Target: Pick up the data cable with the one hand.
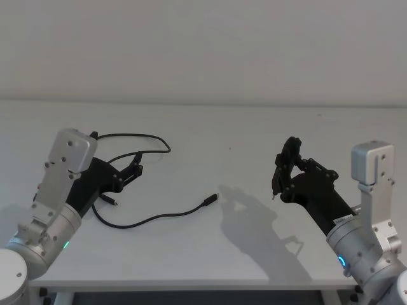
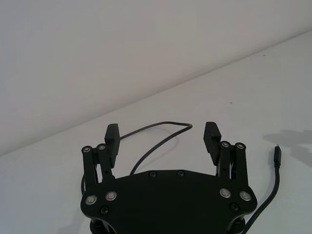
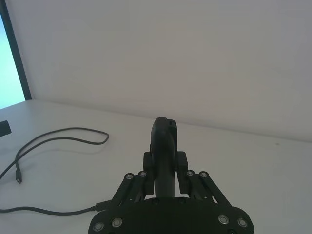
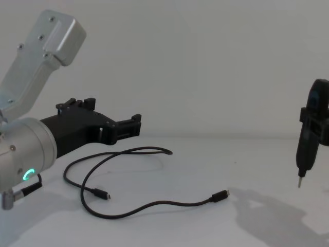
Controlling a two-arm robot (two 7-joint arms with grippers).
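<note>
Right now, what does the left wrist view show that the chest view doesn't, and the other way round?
Left wrist view: the left gripper from behind, jaws open, with a loop of the cable lying on the table beyond the gap. Chest view: the right gripper shut on a slim pointed tool, both plugs and the left arm's green ring. Both: the black cable, the left gripper and the white table.

A plain white flat desk [image 1: 254, 140] carries one long thin black data cable [image 1: 152, 219], loosely curled across its left half, both plugs lying flat.
</note>
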